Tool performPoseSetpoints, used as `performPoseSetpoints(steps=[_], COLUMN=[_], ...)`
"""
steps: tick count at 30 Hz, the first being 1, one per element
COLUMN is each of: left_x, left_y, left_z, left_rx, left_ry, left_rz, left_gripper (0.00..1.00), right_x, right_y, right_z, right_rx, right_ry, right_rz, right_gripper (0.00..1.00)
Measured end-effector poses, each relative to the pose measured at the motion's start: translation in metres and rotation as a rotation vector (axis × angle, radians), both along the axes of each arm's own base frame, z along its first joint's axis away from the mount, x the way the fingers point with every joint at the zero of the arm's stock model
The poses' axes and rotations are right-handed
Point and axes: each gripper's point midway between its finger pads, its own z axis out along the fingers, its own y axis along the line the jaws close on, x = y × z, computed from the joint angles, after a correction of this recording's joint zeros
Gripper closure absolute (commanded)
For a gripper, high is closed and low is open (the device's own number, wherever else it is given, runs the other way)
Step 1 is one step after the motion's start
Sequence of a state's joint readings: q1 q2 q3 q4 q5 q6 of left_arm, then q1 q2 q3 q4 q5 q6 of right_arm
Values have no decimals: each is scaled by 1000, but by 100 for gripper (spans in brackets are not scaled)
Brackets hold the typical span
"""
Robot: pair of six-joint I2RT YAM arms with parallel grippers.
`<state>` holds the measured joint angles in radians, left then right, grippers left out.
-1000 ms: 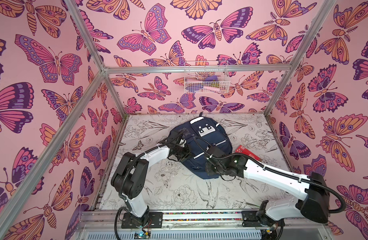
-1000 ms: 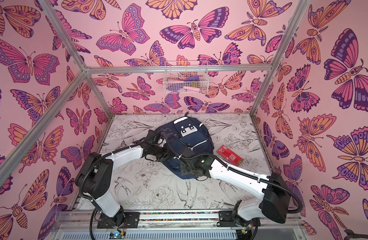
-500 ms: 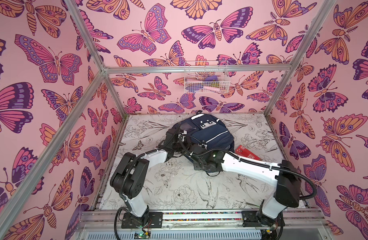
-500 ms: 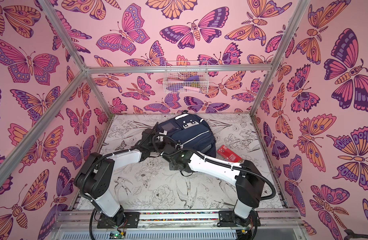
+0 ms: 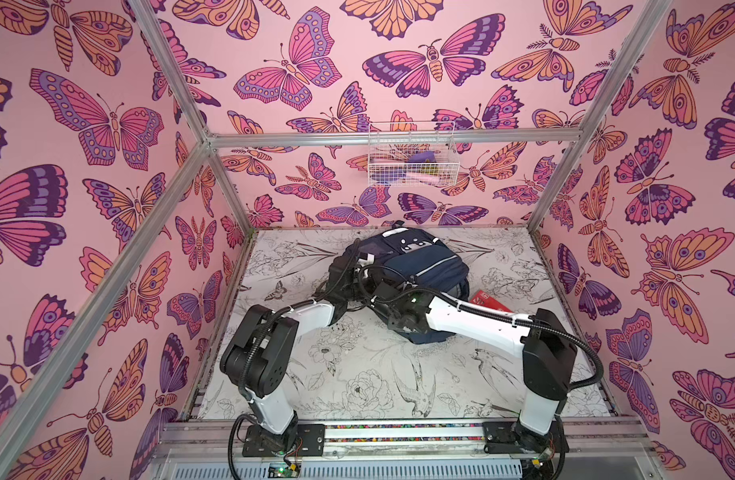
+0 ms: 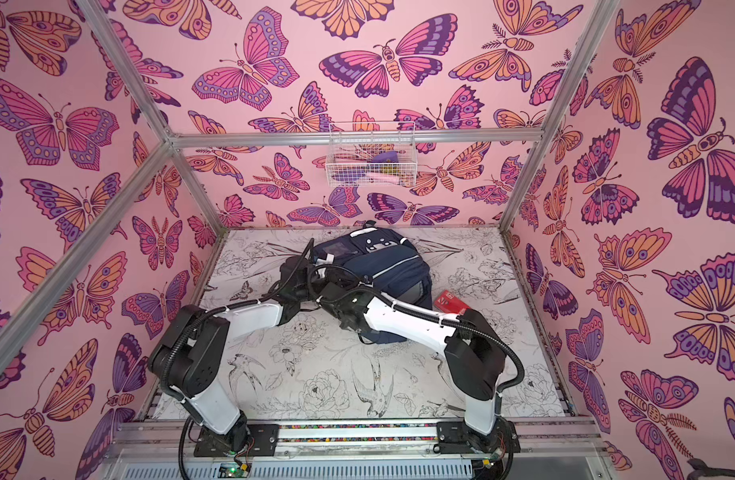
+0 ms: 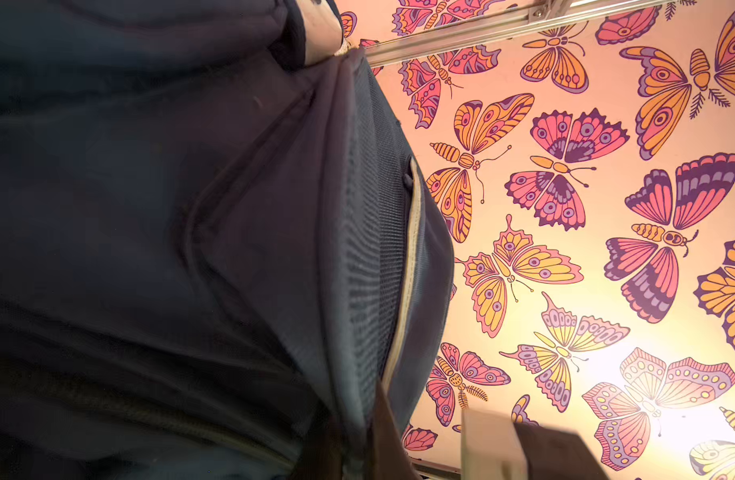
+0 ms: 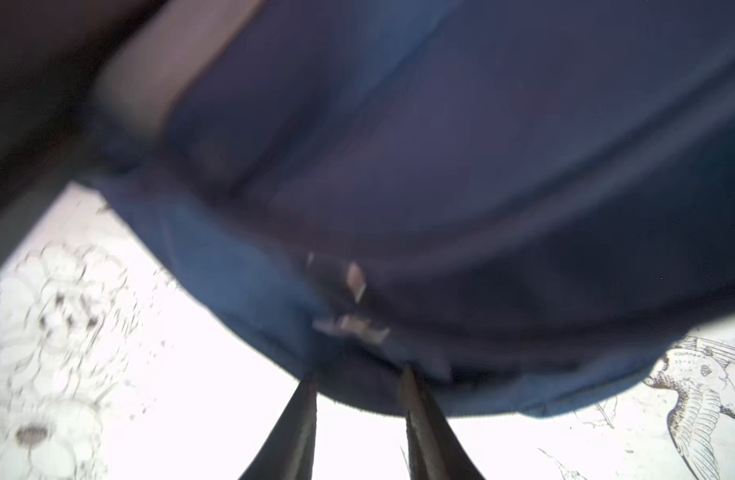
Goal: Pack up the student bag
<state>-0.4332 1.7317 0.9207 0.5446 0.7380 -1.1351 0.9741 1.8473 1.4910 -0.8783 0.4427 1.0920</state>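
Note:
The student bag (image 5: 424,266) (image 6: 382,266), a navy backpack with white stripes, is bunched up and tilted toward the back wall, and its bottom rests on the table (image 5: 349,374). My left gripper (image 5: 349,272) (image 6: 301,270) is at the bag's left side. In the left wrist view it (image 7: 370,419) is shut on a fold of the bag's dark fabric (image 7: 191,208) beside a mesh panel. My right gripper (image 5: 388,297) (image 6: 336,291) reaches across next to it. In the right wrist view it (image 8: 359,372) has its parted tips at the blue edge of the bag (image 8: 440,208), not yet gripping the fold that hangs above the table.
A red packet (image 5: 488,302) (image 6: 453,302) lies on the table just right of the bag, partly behind the right forearm. A white wire basket (image 5: 411,160) (image 6: 372,160) with several items hangs on the back wall. Metal frame posts and butterfly walls enclose the table.
The bag, flat a second ago, has been pulled up and back toward the wall. My right gripper swung left to the bag's near edge and narrowed. The left gripper stayed shut.

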Motion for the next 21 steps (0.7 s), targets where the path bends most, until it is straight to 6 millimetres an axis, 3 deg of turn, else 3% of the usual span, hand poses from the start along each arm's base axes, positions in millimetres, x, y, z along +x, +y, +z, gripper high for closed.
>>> performPoseSetpoints(steps=[5,11,21], left_x=[2,4,6], left_y=[-1,-3,-2], left_z=[-5,-7,-6], left_rx=[-1,-5,-6], left_ry=[-2,-12,-21], left_rz=[-1,-1,7], left_gripper=[100,100,100], right_x=[15,24,29], right_y=[2,3,-10], right_z=[-1,1,-4], right_rx=[-5,-62,-163], right_ry=[-6,-15,12], right_rz=[-22,-43,-103], right_gripper=[55,55,68])
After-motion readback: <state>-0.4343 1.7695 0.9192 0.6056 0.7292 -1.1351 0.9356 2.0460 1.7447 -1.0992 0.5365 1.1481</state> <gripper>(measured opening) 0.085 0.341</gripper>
